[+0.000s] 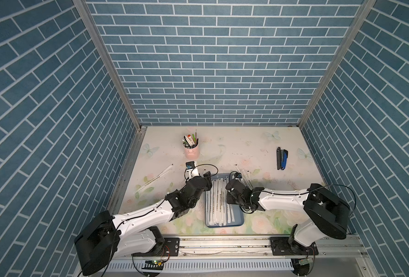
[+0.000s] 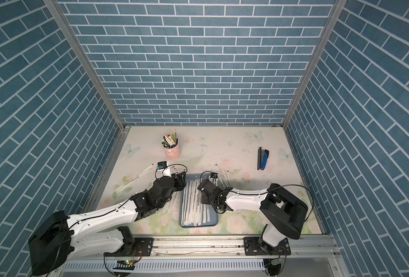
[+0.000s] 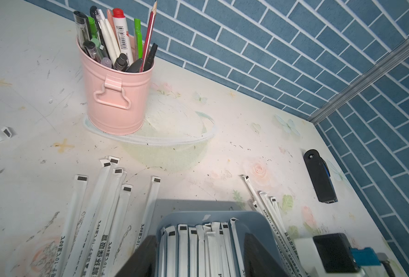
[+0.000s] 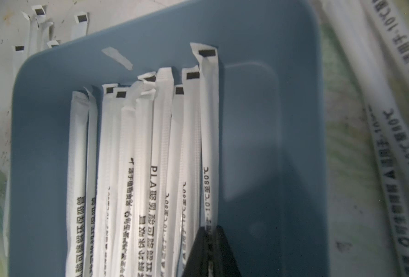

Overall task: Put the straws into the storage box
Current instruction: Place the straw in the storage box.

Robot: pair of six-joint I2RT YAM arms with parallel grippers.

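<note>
White-wrapped straws [image 4: 162, 144] lengthwise in blue storage box [image 4: 258, 120] — others loose alongside

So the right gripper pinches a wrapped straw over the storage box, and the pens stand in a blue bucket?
No: the pen bucket is pink, as the left wrist view shows. The right gripper does pinch a straw over the storage box.
</note>
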